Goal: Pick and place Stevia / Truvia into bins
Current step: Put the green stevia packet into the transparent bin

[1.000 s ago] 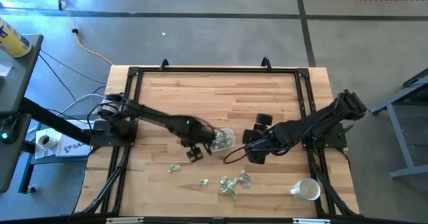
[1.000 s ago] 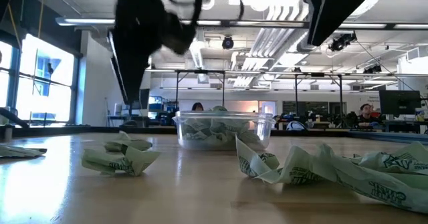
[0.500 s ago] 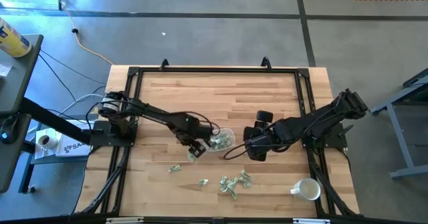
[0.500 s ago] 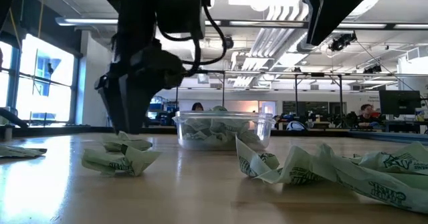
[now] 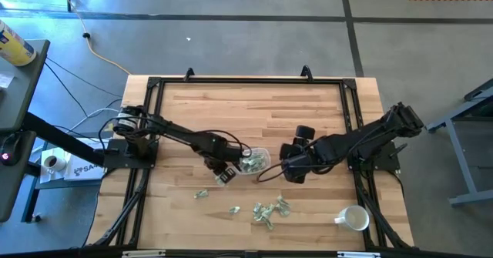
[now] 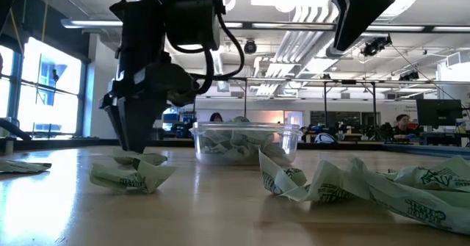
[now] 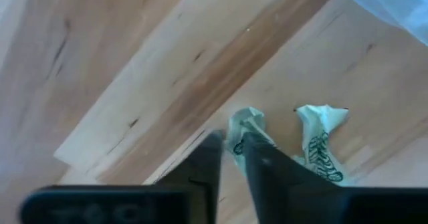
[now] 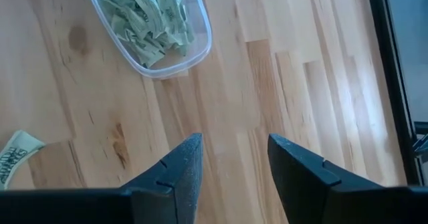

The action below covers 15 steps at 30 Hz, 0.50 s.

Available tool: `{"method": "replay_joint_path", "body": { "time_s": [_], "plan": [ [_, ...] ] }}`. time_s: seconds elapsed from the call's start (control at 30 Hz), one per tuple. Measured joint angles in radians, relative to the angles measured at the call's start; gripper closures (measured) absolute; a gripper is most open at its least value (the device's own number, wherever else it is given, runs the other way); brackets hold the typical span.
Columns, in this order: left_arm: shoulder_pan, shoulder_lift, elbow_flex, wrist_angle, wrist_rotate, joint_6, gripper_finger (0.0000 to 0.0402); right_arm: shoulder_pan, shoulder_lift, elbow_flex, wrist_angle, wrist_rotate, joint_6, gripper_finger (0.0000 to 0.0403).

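Stevia packet (image 7: 245, 125) crumpled, pinched by left gripper (image 7: 231, 158).

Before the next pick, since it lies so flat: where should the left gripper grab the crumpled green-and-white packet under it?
Grip the crumpled green-and-white packet by its raised, folded ridge, coming straight down from above. The left gripper already brackets that fold; the flat wooden table offers no side edge.

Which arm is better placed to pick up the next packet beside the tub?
Left. The left gripper is down at the table, closed on a packet beside the tub. The right gripper is open over bare wood, past the tub.
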State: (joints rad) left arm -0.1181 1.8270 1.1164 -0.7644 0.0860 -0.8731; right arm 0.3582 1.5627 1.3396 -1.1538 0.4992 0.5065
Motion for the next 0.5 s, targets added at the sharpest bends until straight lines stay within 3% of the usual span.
{"method": "replay_joint_path", "body": {
  "time_s": [0.17,0.5],
  "plan": [
    [0.0,-0.005,-0.014,0.0,-0.067,0.048,0.0376,-0.008,0.0,0.0,0.0,0.001,0.033,0.024],
    [0.056,-0.068,0.039,-0.133,-0.132,0.163,0.0381,-0.007,0.0,0.0,-0.002,0.01,0.087,0.0249]
  ]
}}
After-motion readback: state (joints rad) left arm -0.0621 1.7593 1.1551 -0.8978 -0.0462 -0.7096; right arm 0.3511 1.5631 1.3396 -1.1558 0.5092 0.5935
